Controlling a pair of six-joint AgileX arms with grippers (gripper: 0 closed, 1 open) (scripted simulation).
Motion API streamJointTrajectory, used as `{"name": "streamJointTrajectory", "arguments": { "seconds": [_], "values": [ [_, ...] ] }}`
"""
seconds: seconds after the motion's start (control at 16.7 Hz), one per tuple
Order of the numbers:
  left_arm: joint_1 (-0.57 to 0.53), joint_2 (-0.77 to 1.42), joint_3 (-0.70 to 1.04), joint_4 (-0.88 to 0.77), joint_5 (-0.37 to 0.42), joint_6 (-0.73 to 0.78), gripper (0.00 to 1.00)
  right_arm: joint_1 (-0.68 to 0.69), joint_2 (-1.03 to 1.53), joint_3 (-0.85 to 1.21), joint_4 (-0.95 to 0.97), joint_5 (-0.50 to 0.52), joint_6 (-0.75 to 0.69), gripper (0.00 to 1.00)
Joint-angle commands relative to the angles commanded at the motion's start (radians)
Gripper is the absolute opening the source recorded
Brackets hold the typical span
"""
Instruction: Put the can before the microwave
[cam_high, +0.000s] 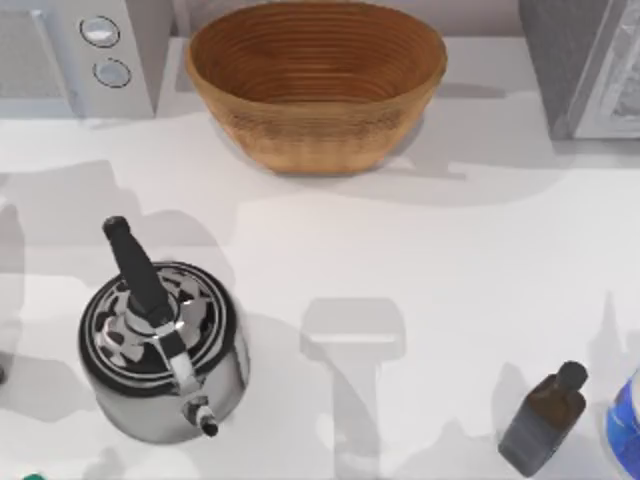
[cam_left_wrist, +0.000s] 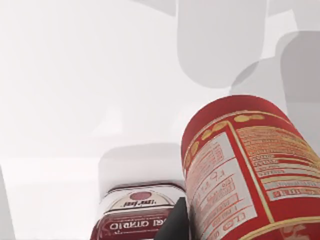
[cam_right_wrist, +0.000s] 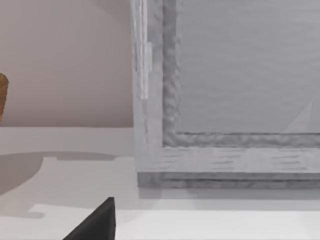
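Overhead, the microwave (cam_high: 85, 55) is sitting at the table's (cam_high: 450, 260) far left corner, its two silver dials facing forward; a woven basket (cam_high: 315, 85) is standing just to its right at the back, and a darker speckled appliance (cam_high: 585, 65) is occupying the far right corner; a shiny kettle (cam_high: 165, 350) with a black handle is standing at the near left, while a dark brown bottle (cam_high: 545, 420) is standing upright at the near right, just beside a blue-and-white object (cam_high: 628, 425) at the edge. From the left wrist, the can (cam_left_wrist: 250, 175) is showing large and close, red with a printed label, tilted across the frame; a flat red-and-white tin (cam_left_wrist: 135, 217) is lying just beside it on the white surface; a dark sliver of the left gripper (cam_left_wrist: 175, 225) is sitting between the two, and whether it is gripping the can cannot be told. From the right wrist, the speckled appliance (cam_right_wrist: 225, 100) is looming near, and one black fingertip of the right gripper (cam_right_wrist: 97, 222) is poking in; how wide its claw is cannot be told either.
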Motion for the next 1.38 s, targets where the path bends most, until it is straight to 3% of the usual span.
{"name": "streamJointTrajectory", "arguments": {
  "seconds": [0.54, 1.32, 1.38],
  "values": [
    [0.0, -0.001, -0.033, 0.032, 0.0, 0.0, 0.0, 0.0, 0.0, 0.0, 0.0, 0.0, 0.0, 1.0],
    [0.0, -0.001, -0.033, 0.032, 0.0, 0.0, 0.98, 0.0, 0.0, 0.0, 0.0, 0.0, 0.0, 1.0],
    [0.0, -0.001, -0.033, 0.032, 0.0, 0.0, 1.0, 0.0, 0.0, 0.0, 0.0, 0.0, 0.0, 1.0]
  ]
}}
